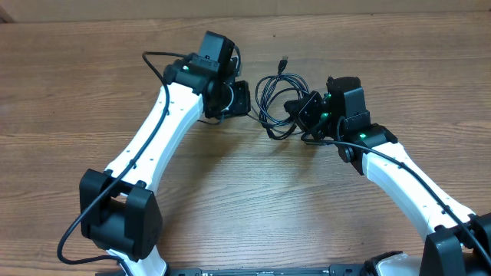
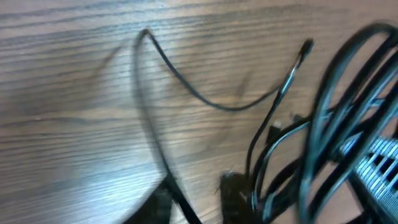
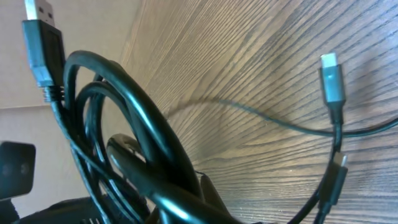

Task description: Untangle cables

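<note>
Black cables (image 1: 265,107) hang in a tangled bunch above the brown wooden table (image 1: 253,199), between two white arms that reach out and bend inward, the right gripper (image 1: 296,108) pinched tight on the bunch, the left gripper (image 1: 239,98) just beside it, too blurry to tell.

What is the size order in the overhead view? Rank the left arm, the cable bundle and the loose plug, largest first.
1. the left arm, by far the largest
2. the cable bundle
3. the loose plug, a tiny tip just above the bundle
</note>
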You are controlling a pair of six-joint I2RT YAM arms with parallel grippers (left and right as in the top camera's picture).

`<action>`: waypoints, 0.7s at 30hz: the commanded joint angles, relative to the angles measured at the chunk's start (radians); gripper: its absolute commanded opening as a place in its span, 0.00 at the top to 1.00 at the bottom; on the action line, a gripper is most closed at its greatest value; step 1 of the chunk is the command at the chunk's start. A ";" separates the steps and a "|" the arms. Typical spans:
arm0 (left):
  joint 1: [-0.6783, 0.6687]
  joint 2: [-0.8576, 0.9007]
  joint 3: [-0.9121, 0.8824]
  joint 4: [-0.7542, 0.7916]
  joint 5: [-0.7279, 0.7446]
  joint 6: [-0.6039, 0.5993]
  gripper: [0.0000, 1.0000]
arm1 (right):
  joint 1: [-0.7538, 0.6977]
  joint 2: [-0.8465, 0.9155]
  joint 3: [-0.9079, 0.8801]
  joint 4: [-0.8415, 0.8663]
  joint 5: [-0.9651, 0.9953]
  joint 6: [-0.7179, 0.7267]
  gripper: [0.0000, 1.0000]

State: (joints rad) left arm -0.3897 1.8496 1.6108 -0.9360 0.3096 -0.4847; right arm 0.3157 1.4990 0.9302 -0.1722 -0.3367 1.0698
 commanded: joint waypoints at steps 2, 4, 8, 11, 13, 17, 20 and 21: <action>-0.043 -0.006 -0.059 0.039 0.002 -0.036 0.92 | -0.005 -0.003 0.019 0.011 -0.010 0.004 0.96; -0.056 -0.006 -0.079 0.059 -0.001 -0.036 0.93 | -0.005 -0.003 0.019 0.010 -0.010 0.003 0.96; -0.066 -0.006 -0.106 0.072 -0.039 -0.034 0.96 | -0.005 -0.003 0.019 0.004 -0.010 0.003 0.96; -0.066 -0.006 -0.117 0.071 -0.117 -0.032 0.96 | -0.005 -0.003 0.019 0.003 -0.010 0.002 0.96; -0.065 -0.006 -0.119 0.065 -0.166 -0.032 0.96 | -0.005 -0.003 0.019 0.003 -0.013 -0.001 0.96; -0.055 -0.006 -0.119 0.079 -0.219 0.015 0.93 | -0.005 -0.003 0.019 -0.010 -0.024 -0.021 0.96; -0.028 -0.006 -0.108 0.100 -0.181 0.074 0.86 | -0.005 -0.003 0.019 -0.018 -0.024 -0.102 0.96; -0.016 -0.006 -0.099 0.105 -0.146 0.102 0.84 | -0.005 -0.003 0.019 -0.021 -0.024 -0.127 0.96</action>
State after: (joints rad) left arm -0.4419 1.8496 1.5066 -0.8406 0.1596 -0.4725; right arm 0.3157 1.4990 0.9302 -0.1963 -0.3561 1.0351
